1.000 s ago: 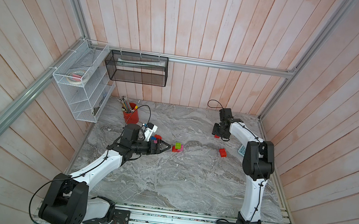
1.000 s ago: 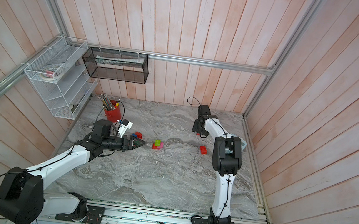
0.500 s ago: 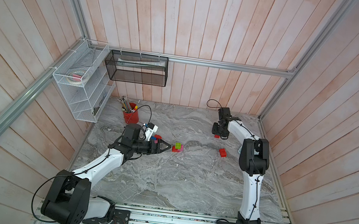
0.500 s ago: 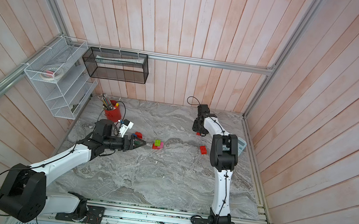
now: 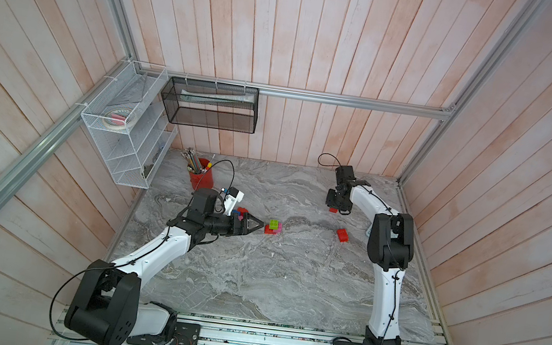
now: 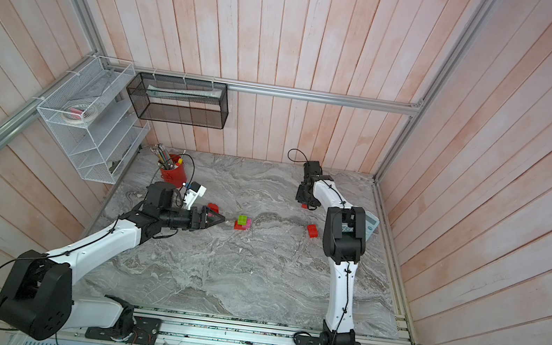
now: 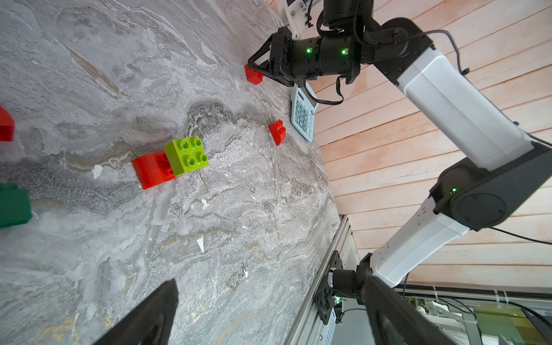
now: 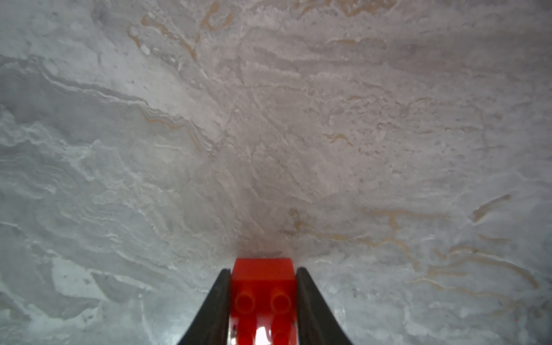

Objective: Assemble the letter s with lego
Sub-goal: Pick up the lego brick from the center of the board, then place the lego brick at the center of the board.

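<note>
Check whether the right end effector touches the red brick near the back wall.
Touching. In the right wrist view, both fingers of the right end effector press against the red brick, with no gap.

Both top views look steeply down from high up on your whole desk (image 5: 288, 285). Your left wrist view looks low across it to the right arm (image 7: 454, 101); your right wrist view hangs close over the desk.
</note>
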Action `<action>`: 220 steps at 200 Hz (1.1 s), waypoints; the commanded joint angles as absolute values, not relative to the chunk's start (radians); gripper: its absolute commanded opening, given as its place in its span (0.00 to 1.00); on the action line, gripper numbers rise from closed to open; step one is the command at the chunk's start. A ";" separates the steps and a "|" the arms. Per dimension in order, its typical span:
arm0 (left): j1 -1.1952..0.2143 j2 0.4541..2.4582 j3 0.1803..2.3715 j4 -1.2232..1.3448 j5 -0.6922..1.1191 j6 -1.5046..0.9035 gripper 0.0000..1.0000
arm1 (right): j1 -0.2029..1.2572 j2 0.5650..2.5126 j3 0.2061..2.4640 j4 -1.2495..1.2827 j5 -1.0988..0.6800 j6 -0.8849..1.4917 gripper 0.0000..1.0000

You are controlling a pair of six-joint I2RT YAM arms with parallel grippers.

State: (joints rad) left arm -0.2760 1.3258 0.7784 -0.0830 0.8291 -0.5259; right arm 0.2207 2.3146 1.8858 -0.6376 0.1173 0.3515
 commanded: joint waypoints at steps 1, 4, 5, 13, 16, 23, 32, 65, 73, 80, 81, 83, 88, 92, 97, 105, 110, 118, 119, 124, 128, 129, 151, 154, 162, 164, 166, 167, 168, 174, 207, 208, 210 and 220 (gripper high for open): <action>-0.280 1.340 0.808 -0.102 0.822 -0.498 1.00 | 0.216 2.332 1.886 -0.684 0.136 0.367 0.30; -0.281 1.341 0.808 -0.103 0.823 -0.498 1.00 | 0.216 2.329 1.883 -0.683 0.136 0.367 0.30; -0.281 1.340 0.808 -0.103 0.824 -0.498 1.00 | 0.216 2.328 1.882 -0.683 0.136 0.367 0.30; -0.280 1.338 0.809 -0.104 0.824 -0.496 1.00 | 0.216 2.319 1.874 -0.678 0.135 0.367 0.30; -0.280 1.337 0.809 -0.105 0.824 -0.496 1.00 | 0.217 2.314 1.871 -0.678 0.133 0.368 0.30; -0.280 1.338 0.810 -0.108 0.821 -0.493 1.00 | 0.218 2.304 1.865 -0.678 0.132 0.366 0.29; -0.279 1.336 0.812 -0.113 0.822 -0.490 1.00 | 0.219 2.293 1.860 -0.679 0.132 0.365 0.29; -0.279 1.335 0.811 -0.121 0.824 -0.481 1.00 | 0.235 2.221 1.798 -0.664 0.125 0.368 0.29; -0.280 1.335 0.810 -0.124 0.824 -0.480 1.00 | 0.243 2.200 1.775 -0.656 0.125 0.369 0.28; -0.281 1.333 0.809 -0.126 0.825 -0.479 1.00 | 0.248 2.181 1.753 -0.652 0.124 0.374 0.28; -0.281 1.333 0.810 -0.127 0.825 -0.479 1.00 | 0.249 2.178 1.749 -0.651 0.124 0.374 0.29; -0.280 1.333 0.810 -0.127 0.825 -0.478 1.00 | 0.252 2.172 1.743 -0.649 0.123 0.375 0.28; -0.281 1.332 0.809 -0.129 0.825 -0.477 1.00 | 0.258 2.158 1.725 -0.643 0.119 0.378 0.29; -0.280 1.330 0.808 -0.130 0.825 -0.474 1.00 | 0.262 2.148 1.712 -0.641 0.117 0.379 0.28; -0.280 1.329 0.807 -0.131 0.827 -0.475 1.00 | 0.269 2.136 1.698 -0.641 0.112 0.380 0.28; -0.281 1.327 0.807 -0.135 0.827 -0.472 1.00 | 0.283 2.117 1.676 -0.643 0.110 0.385 0.29; -0.280 1.325 0.806 -0.137 0.827 -0.470 1.00 | 0.292 2.104 1.660 -0.643 0.111 0.389 0.29; -0.280 1.323 0.804 -0.141 0.827 -0.467 1.00 | 0.307 2.082 1.632 -0.638 0.113 0.398 0.29; -0.280 1.323 0.803 -0.141 0.827 -0.467 1.00 | 0.308 2.079 1.629 -0.637 0.113 0.399 0.28; -0.281 1.321 0.802 -0.143 0.827 -0.466 1.00 | 0.319 2.064 1.614 -0.632 0.114 0.406 0.29; -0.280 1.319 0.800 -0.142 0.827 -0.465 1.00 | 0.327 2.054 1.596 -0.632 0.112 0.415 0.29; -0.280 1.319 0.800 -0.143 0.827 -0.465 1.00 | 0.330 2.051 1.594 -0.631 0.113 0.417 0.29; -0.279 1.309 0.790 -0.147 0.825 -0.464 1.00 | 0.387 1.994 1.520 -0.633 0.107 0.470 0.29; -0.279 1.307 0.788 -0.148 0.825 -0.463 1.00 | 0.396 1.987 1.509 -0.631 0.110 0.478 0.29; -0.279 1.301 0.784 -0.150 0.824 -0.463 1.00 | 0.420 1.965 1.481 -0.631 0.111 0.503 0.29; -0.279 1.299 0.784 -0.149 0.823 -0.463 1.00 | 0.426 1.960 1.473 -0.629 0.110 0.508 0.29; -0.279 1.297 0.783 -0.151 0.822 -0.463 1.00 | 0.433 1.954 1.467 -0.629 0.110 0.517 0.29; -0.279 1.296 0.783 -0.152 0.822 -0.463 1.00 | 0.436 1.952 1.463 -0.629 0.110 0.521 0.29; -0.279 1.295 0.782 -0.152 0.822 -0.463 1.00 | 0.439 1.949 1.460 -0.630 0.109 0.525 0.29; -0.278 1.288 0.780 -0.155 0.821 -0.463 1.00 | 0.458 1.934 1.440 -0.629 0.106 0.546 0.29; -0.273 1.253 0.754 -0.170 0.816 -0.463 1.00 | 0.574 1.872 1.349 -0.630 0.118 0.675 0.30; -0.274 1.252 0.753 -0.169 0.816 -0.463 1.00 | 0.575 1.871 1.347 -0.631 0.120 0.680 0.30; -0.273 1.249 0.751 -0.170 0.816 -0.463 1.00 | 0.582 1.868 1.344 -0.632 0.120 0.688 0.30; -0.271 1.238 0.740 -0.173 0.815 -0.464 1.00 | 0.614 1.861 1.326 -0.635 0.123 0.722 0.31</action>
